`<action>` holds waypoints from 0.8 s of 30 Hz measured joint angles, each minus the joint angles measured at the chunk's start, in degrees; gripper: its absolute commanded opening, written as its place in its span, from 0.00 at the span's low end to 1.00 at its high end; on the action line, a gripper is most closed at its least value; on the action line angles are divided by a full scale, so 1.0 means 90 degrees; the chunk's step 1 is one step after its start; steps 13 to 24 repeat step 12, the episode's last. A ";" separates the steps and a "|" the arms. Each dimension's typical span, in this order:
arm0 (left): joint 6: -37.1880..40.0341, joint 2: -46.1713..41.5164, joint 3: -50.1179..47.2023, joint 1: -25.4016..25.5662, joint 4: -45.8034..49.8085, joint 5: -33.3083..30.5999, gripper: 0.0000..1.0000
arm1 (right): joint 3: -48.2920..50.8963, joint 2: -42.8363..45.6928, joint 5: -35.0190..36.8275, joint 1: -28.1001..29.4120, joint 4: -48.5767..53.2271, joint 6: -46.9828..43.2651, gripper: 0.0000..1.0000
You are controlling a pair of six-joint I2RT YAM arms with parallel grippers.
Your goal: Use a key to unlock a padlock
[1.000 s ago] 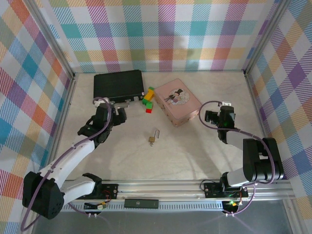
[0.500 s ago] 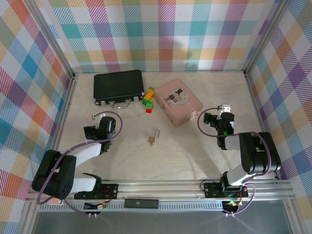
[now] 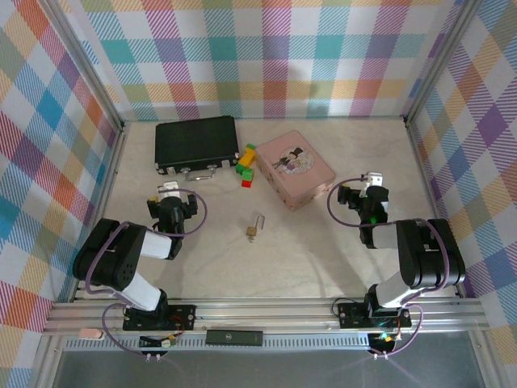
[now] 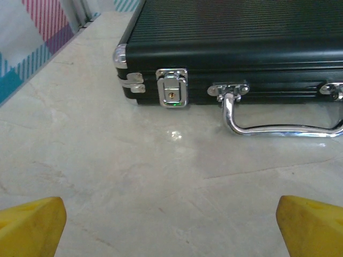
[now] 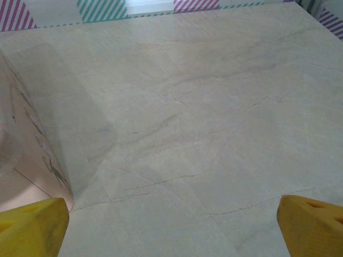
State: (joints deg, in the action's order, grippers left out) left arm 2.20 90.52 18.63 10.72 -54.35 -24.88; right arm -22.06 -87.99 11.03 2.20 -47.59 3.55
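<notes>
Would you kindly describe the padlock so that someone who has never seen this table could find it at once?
Find the pink tin box toward the back of the table. Closer to the near edge, lying alone, is the padlock. It is tiny, brass-gold with a thin silver shackle, unlike the coloured blocks beside the box.

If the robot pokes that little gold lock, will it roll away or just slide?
Probably slide, not roll: the padlock lies flat on the smooth table. It looks like metal, so it is likely hard and heavy for its tiny size. Its thin silver loop might swing or snag, so gripping could be fiddly.
</notes>
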 measured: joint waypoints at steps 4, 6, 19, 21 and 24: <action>0.0002 0.0019 0.0085 -0.0036 0.0029 0.0163 1.00 | 0.0000 0.0000 -0.0172 0.0000 0.0002 -0.0036 0.99; 0.0002 0.0019 0.0141 -0.0061 0.0017 0.0199 1.00 | 0.0000 0.0000 -0.0262 0.0000 0.0005 -0.0078 0.99; -0.0002 0.0019 0.0214 -0.0102 0.0046 0.0287 1.00 | -0.0002 0.0000 -0.0359 0.0000 0.0005 -0.0124 0.99; -0.0002 0.0019 0.0214 -0.0102 0.0046 0.0287 1.00 | -0.0002 0.0000 -0.0359 0.0000 0.0005 -0.0124 0.99; -0.0002 0.0019 0.0214 -0.0102 0.0046 0.0287 1.00 | -0.0002 0.0000 -0.0359 0.0000 0.0005 -0.0124 0.99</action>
